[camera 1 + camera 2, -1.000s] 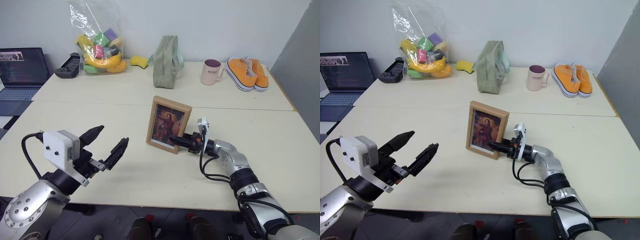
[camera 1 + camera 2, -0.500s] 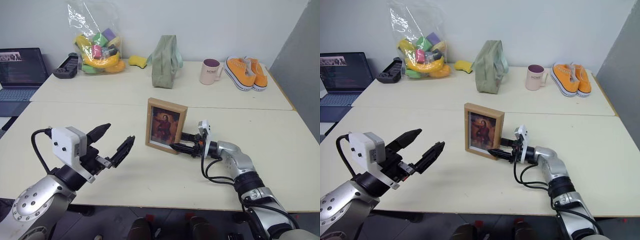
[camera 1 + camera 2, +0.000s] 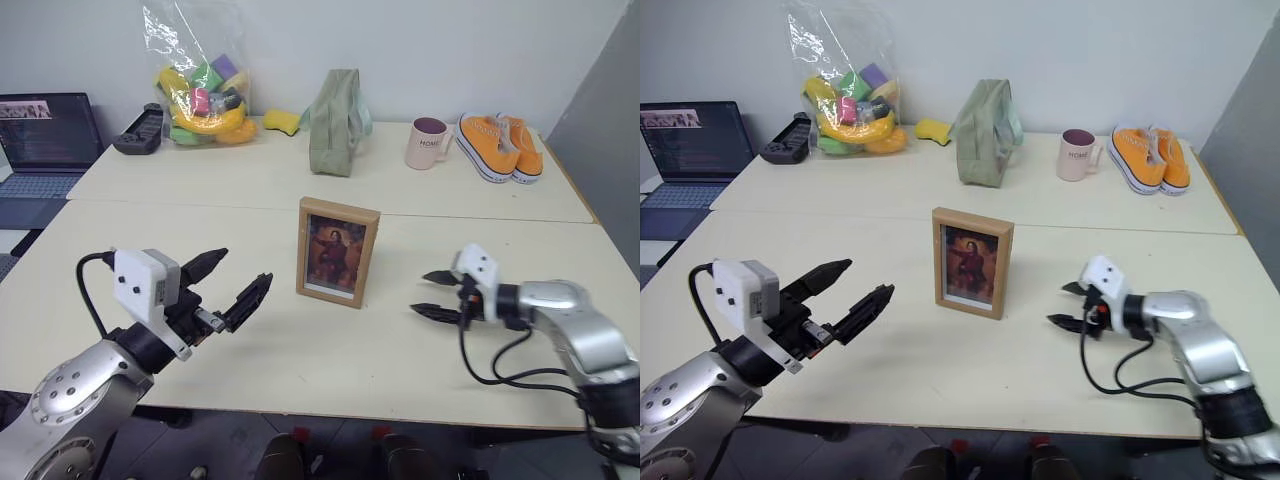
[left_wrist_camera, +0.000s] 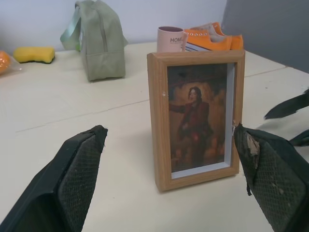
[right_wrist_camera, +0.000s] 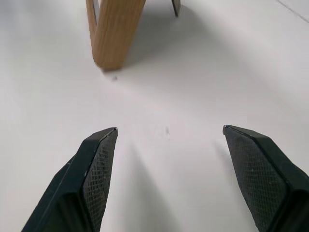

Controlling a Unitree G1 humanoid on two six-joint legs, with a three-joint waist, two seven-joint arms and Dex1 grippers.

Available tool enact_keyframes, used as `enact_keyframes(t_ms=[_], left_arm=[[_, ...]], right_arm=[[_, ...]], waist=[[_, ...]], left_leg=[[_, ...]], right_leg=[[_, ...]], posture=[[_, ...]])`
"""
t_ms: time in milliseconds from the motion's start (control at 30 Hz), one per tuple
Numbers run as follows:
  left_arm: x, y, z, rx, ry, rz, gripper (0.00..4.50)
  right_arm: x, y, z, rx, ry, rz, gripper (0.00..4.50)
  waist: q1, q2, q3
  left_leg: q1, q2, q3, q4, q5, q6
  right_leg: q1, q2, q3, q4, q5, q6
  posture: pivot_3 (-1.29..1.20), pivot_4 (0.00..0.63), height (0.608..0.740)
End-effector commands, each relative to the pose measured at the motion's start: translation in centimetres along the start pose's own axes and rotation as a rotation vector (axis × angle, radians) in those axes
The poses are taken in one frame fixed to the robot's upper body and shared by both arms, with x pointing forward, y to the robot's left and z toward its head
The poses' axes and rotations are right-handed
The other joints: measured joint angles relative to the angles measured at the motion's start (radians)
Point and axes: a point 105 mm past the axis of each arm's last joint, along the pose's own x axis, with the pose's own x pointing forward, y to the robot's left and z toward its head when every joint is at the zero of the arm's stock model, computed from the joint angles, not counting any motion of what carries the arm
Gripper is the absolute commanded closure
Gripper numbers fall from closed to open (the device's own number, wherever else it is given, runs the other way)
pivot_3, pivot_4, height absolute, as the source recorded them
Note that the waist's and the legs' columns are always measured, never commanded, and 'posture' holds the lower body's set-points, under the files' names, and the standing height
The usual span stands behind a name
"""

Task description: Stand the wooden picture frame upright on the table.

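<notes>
The table (image 3: 300,370) is carrying the wooden picture frame (image 3: 337,252) near its middle, where the frame is standing upright on its own with the portrait facing the robot. The left gripper (image 3: 232,290) is hovering to the frame's left with its jaws spread wide and holding nothing; the right gripper (image 3: 432,295) is sitting to the frame's right, well apart from it, jaws likewise parted and empty. The step in hand appears to be the release and retreat — to do it well, both arms should be drawing away along paths that avoid the frame, without jolting the tabletop. Compared with a second ago, the right gripper has let go of the frame's right edge and pulled back to the right, while the frame is remaining upright.
</notes>
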Motion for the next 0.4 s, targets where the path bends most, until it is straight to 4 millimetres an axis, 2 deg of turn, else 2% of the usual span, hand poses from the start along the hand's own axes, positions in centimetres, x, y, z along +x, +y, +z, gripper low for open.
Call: enact_keyframes(t_ms=[33, 200, 400], left_arm=[[0.4, -0.3, 0.5, 0.015, -0.015, -0.045, 0.00], [0.7, 0.2, 0.9, 0.022, -0.012, -0.067, 0.00], [0.9, 0.4, 1.2, 0.022, -0.013, -0.087, 0.00]], right_arm=[[-1.7, 1.2, 2.9, -0.016, -0.061, 0.014, 0.81], [-3.5, 1.6, 5.1, -0.023, -0.091, 0.019, 0.81], [-3.6, 1.4, 5.3, -0.011, -0.099, -0.005, 0.81]], waist=[[-0.009, -0.001, 0.000], [-0.005, -0.001, 0.000], [-0.003, -0.002, 0.000]], left_leg=[[0.000, 0.000, 0.000, 0.000, 0.000, 0.000], [0.000, 0.000, 0.000, 0.000, 0.000, 0.000], [0.000, 0.000, 0.000, 0.000, 0.000, 0.000]], right_leg=[[0.000, 0.001, 0.001, 0.000, 0.000, 0.000], [0.000, 0.000, 0.001, 0.000, 0.000, 0.000], [0.000, 0.000, 0.000, -0.001, 0.000, 0.000]], posture=[[0.00, 0.150, 0.740], [0.00, 0.150, 0.740], [0.00, 0.150, 0.740]])
